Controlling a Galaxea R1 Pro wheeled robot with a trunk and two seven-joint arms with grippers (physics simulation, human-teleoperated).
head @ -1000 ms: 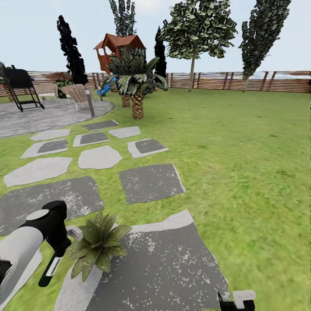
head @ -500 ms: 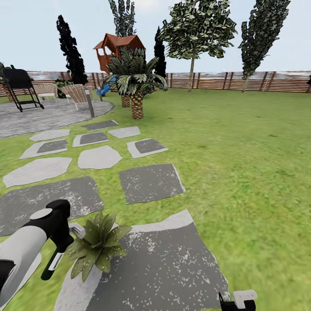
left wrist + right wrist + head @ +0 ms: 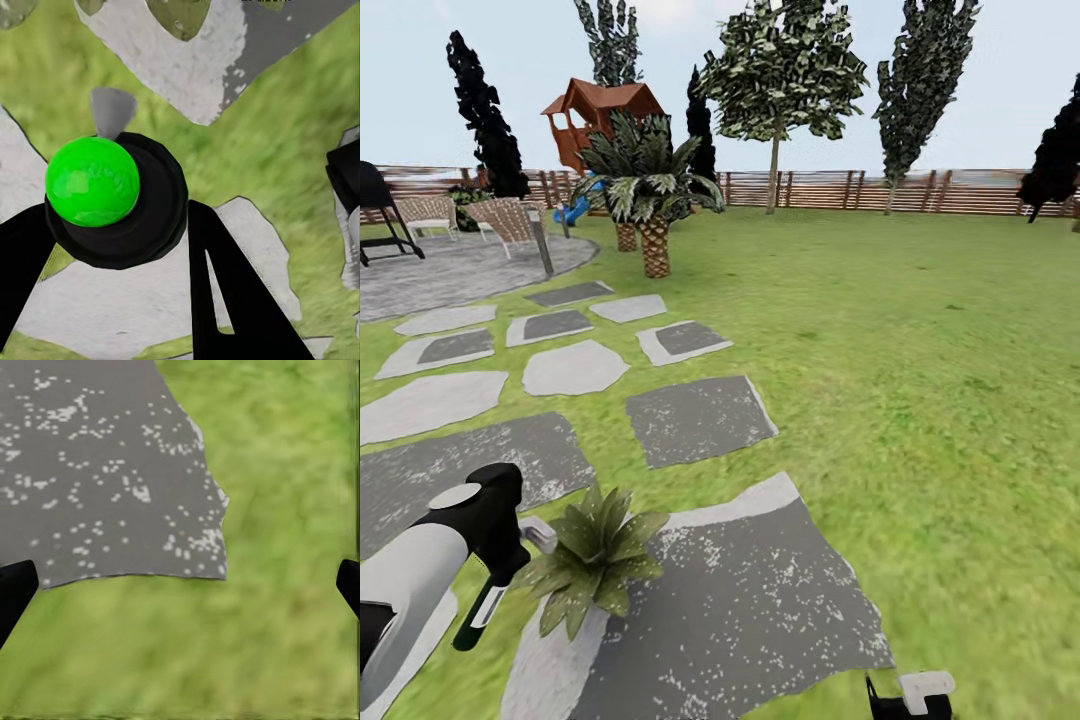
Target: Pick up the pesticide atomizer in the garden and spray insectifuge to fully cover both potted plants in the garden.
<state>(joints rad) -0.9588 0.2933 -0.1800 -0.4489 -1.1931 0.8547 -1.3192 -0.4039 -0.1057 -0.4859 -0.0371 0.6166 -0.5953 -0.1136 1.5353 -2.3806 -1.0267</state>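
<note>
across the garden lawn point(image 3: 920, 400), grey stepping stones point(image 3: 700, 420) run from the paved patio point(image 3: 450, 275) toward the robot; palm point(image 3: 650, 190), playhouse point(image 3: 595, 115) and slatted fence point(image 3: 920, 190) sit behind. one potted plant point(image 3: 595, 560) sits at the edge of the big near stone point(image 3: 750, 610), pot hidden under the leaves. left gripper point(image 3: 112, 225) is clamped on the pesticide atomizer point(image 3: 94, 184): green bottle with black collar between the fingers point(image 3: 225, 292), grey nozzle point(image 3: 112, 109) aimed at the plant, close beside it. judgement: rigid plastic, light, smooth so could twist; grip at the collar/neck looks right, keep it firm. right gripper point(image 3: 180, 585) hangs spread wide, holding nothing, over the stone's edge and grass.
</note>
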